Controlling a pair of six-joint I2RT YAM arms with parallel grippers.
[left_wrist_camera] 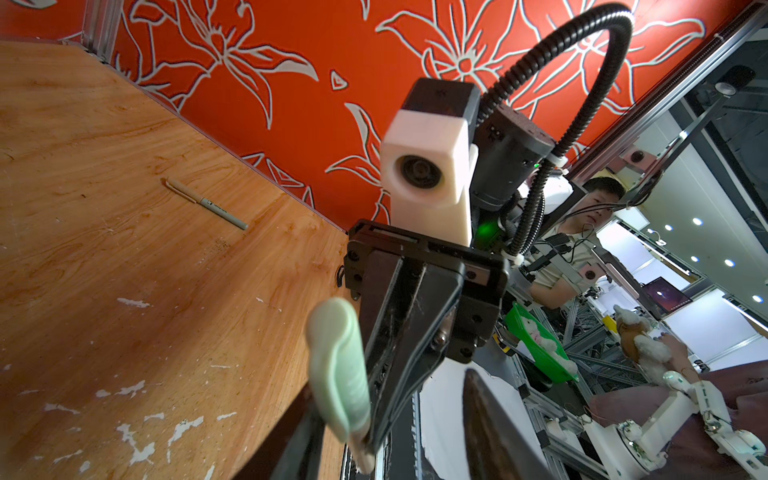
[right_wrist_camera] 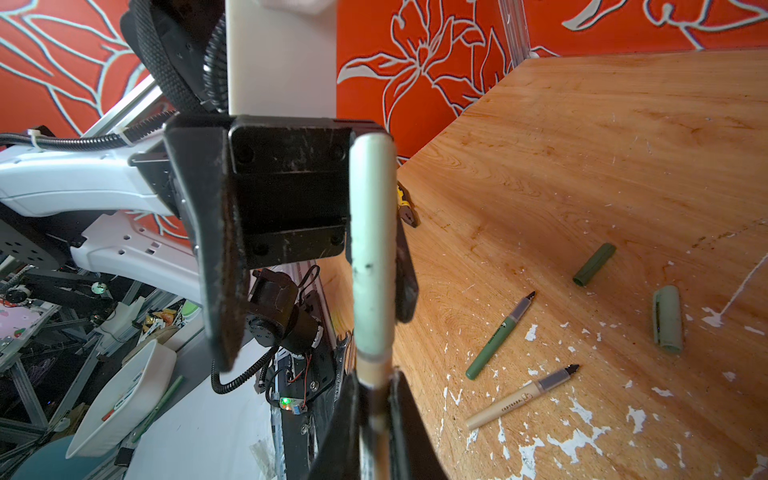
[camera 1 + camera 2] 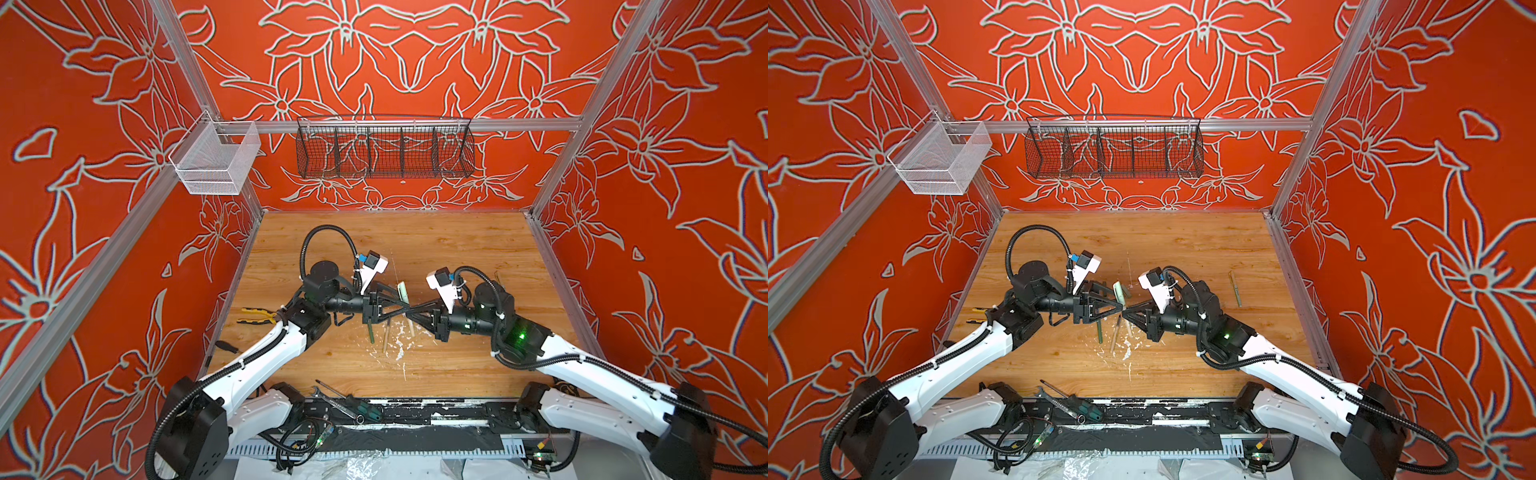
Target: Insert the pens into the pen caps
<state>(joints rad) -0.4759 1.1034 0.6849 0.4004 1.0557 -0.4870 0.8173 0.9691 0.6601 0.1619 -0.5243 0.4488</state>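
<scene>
1. Holding the beige pen in my right hand; jaws clamped tight on the barrel.
2. The pale green cap is on that pen's front end. The beige barrel comes out of the cap's mouth just ahead of my right fingertips. Can't tell how deep it is seated.
3. My left hand faces the right one tip to tip, jaws apart and gripping nothing. The cap stands between its fingers, up against one finger, with a clear gap to the other finger.
4. Both hands meet over the middle of the table.
5. Just on the near side of the hands, loose on the table: a green pen and a second beige pen. Both are uncapped, side by side and not touching, with tips pointing roughly the same way.
6. Just on the far side of the hands: a dark green cap and a spare pale green cap, lying apart from each other.
7. Well out past my right hand, toward the right wall: a capped pen lying alone.
8. Well out past my left hand, by the left wall: pliers.
</scene>
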